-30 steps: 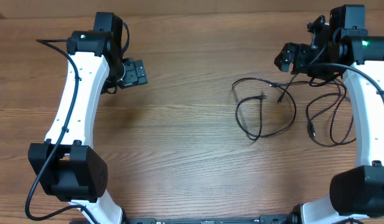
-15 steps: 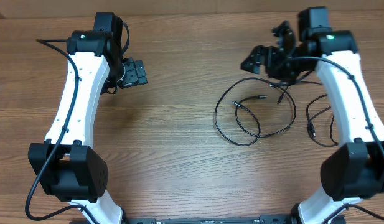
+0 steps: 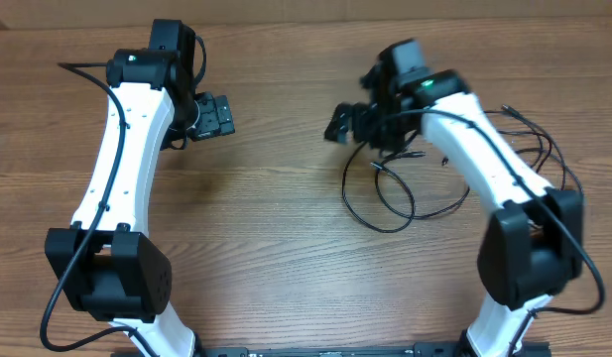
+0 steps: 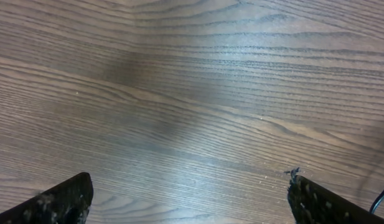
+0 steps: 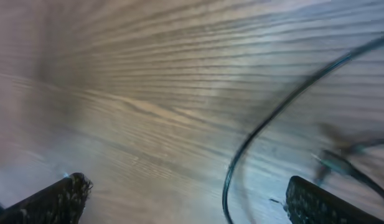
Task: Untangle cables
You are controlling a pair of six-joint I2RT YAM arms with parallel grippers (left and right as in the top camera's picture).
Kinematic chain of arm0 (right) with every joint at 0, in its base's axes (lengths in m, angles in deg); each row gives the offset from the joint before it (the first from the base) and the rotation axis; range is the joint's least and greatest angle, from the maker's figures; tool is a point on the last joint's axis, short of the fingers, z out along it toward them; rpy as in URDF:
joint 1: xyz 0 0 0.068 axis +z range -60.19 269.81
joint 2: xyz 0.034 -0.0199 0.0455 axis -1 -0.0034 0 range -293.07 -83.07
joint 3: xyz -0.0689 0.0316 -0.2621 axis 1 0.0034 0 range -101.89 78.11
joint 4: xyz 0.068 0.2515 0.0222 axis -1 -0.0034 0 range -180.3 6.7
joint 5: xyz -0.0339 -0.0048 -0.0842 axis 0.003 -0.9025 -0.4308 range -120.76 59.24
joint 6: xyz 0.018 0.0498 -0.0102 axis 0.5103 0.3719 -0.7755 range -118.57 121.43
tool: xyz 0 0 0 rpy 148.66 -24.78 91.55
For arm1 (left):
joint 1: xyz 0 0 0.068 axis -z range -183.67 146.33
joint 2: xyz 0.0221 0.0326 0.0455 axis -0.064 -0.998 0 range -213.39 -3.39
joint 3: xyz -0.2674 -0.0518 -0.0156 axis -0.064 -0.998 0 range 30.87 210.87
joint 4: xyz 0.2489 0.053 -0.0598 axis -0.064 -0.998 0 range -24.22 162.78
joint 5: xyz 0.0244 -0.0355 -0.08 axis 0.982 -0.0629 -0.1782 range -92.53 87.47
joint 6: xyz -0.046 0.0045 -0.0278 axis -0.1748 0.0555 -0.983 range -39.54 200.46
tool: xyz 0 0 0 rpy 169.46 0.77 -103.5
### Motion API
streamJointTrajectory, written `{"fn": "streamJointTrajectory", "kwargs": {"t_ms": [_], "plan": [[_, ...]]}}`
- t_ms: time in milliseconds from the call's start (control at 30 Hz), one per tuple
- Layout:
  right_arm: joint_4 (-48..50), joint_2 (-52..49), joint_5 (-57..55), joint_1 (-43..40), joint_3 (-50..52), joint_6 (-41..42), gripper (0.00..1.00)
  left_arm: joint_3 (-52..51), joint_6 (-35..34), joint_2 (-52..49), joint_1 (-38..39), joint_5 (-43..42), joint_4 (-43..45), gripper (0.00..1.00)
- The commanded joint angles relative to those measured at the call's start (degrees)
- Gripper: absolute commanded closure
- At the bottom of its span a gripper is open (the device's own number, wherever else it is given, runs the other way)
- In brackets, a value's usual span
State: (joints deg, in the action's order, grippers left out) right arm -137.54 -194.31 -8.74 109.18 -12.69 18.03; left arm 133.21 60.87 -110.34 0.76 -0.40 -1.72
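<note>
We see thin black cables [image 3: 413, 198] lying in loose round loops on the matte, streaky wood-grain table [image 3: 286, 248]. The right gripper [image 3: 343, 123] hangs over their far-left edge, jaws spread wide, gripping nothing. Its blurred wrist view alone shows one curved cord between the fingers. The left gripper [image 3: 214, 115] stands well left of the cables, jaws likewise apart.

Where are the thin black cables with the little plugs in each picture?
Overhead: the thin black cables lie in loops right of centre.
Left wrist: only a thin black curve shows in the bottom right corner; I cannot tell whether it is a cable.
Right wrist: the cables show as a blurred strand sweeping from upper right to bottom middle.
Shared landmark: the brown wood-grain table is in every view.
</note>
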Motion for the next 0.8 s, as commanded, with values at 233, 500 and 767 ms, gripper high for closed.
{"fn": "streamJointTrajectory", "kwargs": {"t_ms": [233,500,767], "plan": [[12.7,-4.6,-4.1,3.1,12.0,3.2,0.00,-0.2,-1.0,-0.6,0.5,-0.3,0.0,0.00],[17.0,-4.7,-20.2,3.0,15.9,4.9,0.00,-0.2,-1.0,-0.6,0.5,-0.3,0.0,0.01],[21.6,-4.7,-24.8,1.3,15.8,4.8,0.00,-0.2,-1.0,-0.6,0.5,-0.3,0.0,0.00]]}}
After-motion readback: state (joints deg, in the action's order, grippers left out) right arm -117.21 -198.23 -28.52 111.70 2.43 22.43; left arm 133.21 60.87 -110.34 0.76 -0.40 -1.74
